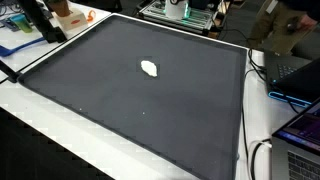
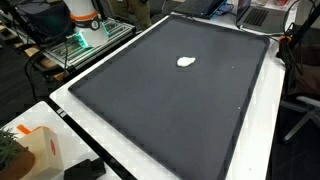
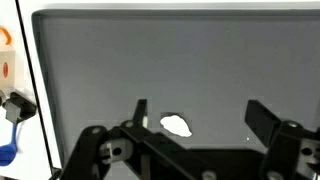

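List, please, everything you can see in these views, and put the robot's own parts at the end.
white lump: one, white, near the middle of the mat, apart from everything else
mat: one, dark grey, covering most of the table
table: one, white, showing as a border around the mat
laptop: at least one, dark with a lit screen, just off the mat's edge
box: one, orange and white, at a table corner
pincer: one, black, open, above the mat; in the wrist view the lump shows between its fingers
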`<action>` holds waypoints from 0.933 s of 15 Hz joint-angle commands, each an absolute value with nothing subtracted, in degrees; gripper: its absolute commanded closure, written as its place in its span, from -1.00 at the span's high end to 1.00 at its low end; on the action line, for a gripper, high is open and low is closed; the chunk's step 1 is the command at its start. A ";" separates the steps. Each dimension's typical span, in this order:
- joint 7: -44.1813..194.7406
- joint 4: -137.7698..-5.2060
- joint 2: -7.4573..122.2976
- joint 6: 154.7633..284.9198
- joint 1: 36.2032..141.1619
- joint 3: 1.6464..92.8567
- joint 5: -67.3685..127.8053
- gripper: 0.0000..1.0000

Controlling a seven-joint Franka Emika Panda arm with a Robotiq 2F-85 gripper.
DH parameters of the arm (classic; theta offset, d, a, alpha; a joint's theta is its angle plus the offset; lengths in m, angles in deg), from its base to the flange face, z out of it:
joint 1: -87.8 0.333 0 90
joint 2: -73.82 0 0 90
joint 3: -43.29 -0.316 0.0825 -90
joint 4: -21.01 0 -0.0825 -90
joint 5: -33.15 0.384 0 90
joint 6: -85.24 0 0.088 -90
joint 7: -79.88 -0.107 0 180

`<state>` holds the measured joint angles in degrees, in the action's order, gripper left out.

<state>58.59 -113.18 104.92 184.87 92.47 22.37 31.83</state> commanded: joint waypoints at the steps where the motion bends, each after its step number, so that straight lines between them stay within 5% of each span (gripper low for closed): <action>1: 57.87 -113.04 104.54 184.72 94.09 23.67 31.12 1.00; 14: 56.28 -131.73 98.68 231.48 86.46 28.28 22.77 1.00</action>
<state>60.34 -128.09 101.19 223.52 89.60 29.71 27.21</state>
